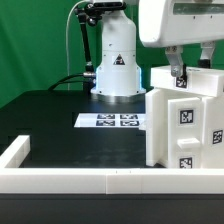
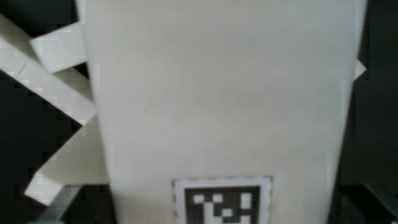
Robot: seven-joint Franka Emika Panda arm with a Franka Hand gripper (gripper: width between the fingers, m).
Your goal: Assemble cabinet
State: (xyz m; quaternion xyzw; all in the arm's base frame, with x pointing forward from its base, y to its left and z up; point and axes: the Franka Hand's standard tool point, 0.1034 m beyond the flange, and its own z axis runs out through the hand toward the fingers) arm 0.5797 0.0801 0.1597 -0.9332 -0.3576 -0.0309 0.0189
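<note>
**Cabinet body on black table, arm above**

Black table [image 1: 50, 125] edged by a low white rim [image 1: 70, 180], green backdrop. Marker board [image 1: 110, 121] lies mid-table. Cabinet [image 1: 185, 115] stands upright at the exterior view's right, tagged on its faces. Gripper [image 1: 180, 72] sits at its top edge; whether its fingers pinch a panel cannot be told. Likely stiff, light, smooth-sided; best taken by a thin panel edge.

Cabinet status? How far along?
Done: body stands upright near the rim, a tagged panel against its side. In hand: claw sits at the body's top; grip unclear. The wrist view shows mostly a tagged white panel. Left: cannot tell; a loose tagged panel lies on the body's top.
</note>
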